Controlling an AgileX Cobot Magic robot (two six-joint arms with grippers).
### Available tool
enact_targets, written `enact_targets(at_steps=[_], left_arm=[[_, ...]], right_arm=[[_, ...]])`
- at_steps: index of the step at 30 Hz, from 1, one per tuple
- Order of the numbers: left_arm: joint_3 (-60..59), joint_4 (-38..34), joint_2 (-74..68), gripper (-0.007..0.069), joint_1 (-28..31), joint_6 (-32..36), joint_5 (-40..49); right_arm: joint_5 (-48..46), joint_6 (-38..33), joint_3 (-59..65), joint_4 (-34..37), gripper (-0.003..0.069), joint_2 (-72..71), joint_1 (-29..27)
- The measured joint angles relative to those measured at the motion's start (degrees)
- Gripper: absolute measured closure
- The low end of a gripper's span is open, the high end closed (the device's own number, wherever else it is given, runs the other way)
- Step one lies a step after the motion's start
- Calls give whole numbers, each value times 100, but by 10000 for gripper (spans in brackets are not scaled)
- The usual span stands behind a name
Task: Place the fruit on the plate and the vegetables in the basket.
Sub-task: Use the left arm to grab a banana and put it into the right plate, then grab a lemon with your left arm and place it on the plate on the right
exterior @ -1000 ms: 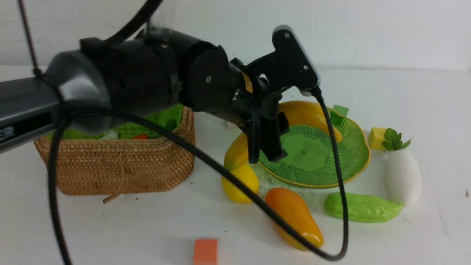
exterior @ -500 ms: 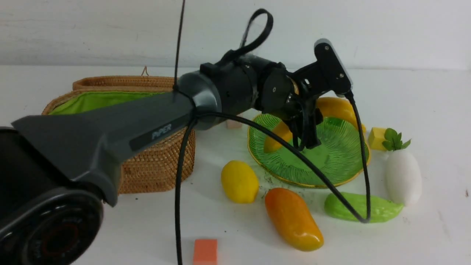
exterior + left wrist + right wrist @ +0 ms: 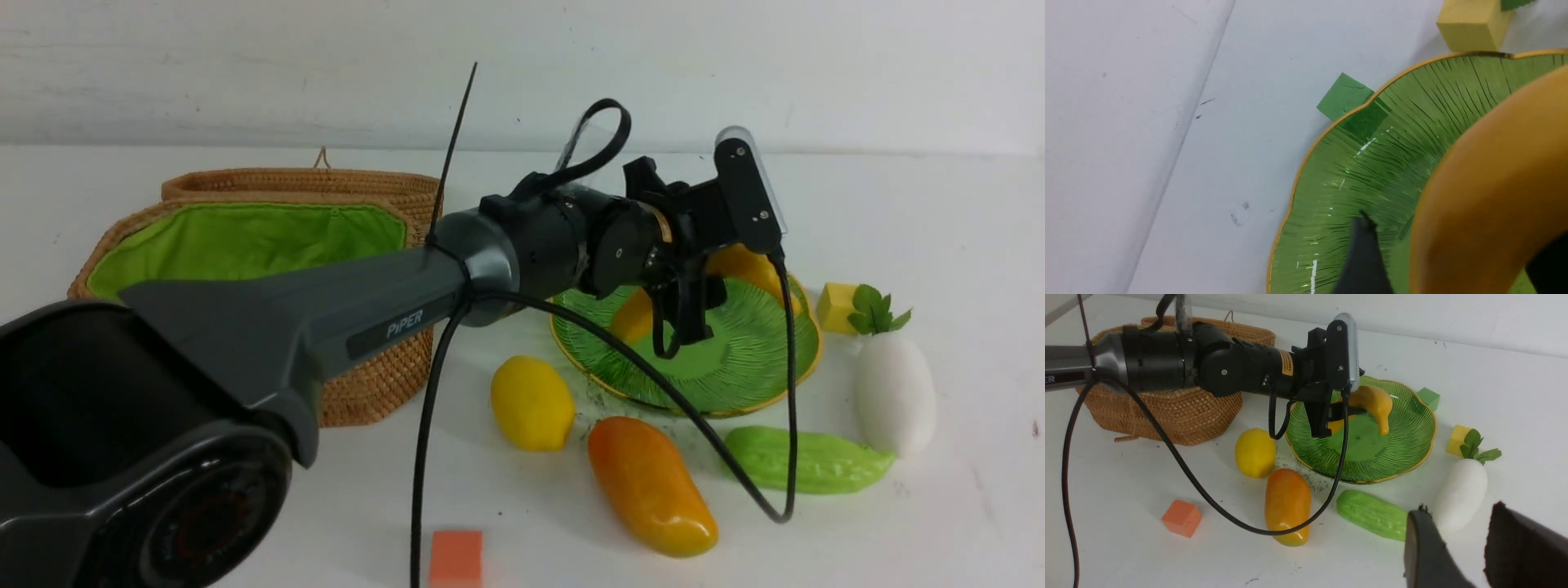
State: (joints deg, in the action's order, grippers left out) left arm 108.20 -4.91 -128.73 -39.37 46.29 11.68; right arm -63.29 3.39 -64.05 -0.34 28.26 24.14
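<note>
On ribbed green plate (image 3: 743, 367); curved glossy banana (image 3: 1372, 401); nearby, woven wicker basket (image 3: 384, 392)

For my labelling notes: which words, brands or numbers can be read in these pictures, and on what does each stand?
"PiPER": on the left arm's grey link.
Too small to read: the yellow sticker on that arm's wrist.
No other text shows.

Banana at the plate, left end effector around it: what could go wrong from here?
1. The left end effector straddles the banana; retreating sideways could drag it off the plate.
2. Its cable droops by the mango and gourd; the next reach might snag or roll them.
</note>
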Motion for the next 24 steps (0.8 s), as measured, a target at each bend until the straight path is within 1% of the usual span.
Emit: enact_targets(at_steps=[2,4,8,11,13,16,18,19,20,21,22,23,24], left_arm=[[6,-33,0,45,0,0,-8],[6,-67,0,20,-7,0,-8],[6,-127,47,27,-7,-6,198],[6,-234,202,60,-23,-164,621],[6,-366,488,122,-29,-588,1216],[6,-428,1043,275,-46,-1840,2240],[6,-388,1398,396,-46,-2661,2880],[6,-323,1600,469,-46,-3061,3214],[6,-239,1796,543,-46,-3385,3535],[6,-160,1983,600,-46,-3635,3835],[10,-79,2124,629,-46,-3801,4060],[10,-65,2191,638,-46,-3835,4114],[26,42,2416,638,-46,-4109,4539]], right_arm=[[-34,0,0,34,426,0,0],[-48,0,0,34,426,0,0],[-49,-6,0,34,426,0,0],[-55,-6,0,34,426,0,0],[-59,-11,0,34,426,0,0],[-85,-17,0,34,426,0,0],[-135,-17,0,34,426,0,0],[-169,-17,0,34,426,0,0],[-203,-17,0,34,426,0,0],[-223,-17,0,34,426,0,0],[-242,-17,0,34,426,0,0],[-242,-17,0,34,426,0,0],[-253,-17,0,100,426,0,0]])
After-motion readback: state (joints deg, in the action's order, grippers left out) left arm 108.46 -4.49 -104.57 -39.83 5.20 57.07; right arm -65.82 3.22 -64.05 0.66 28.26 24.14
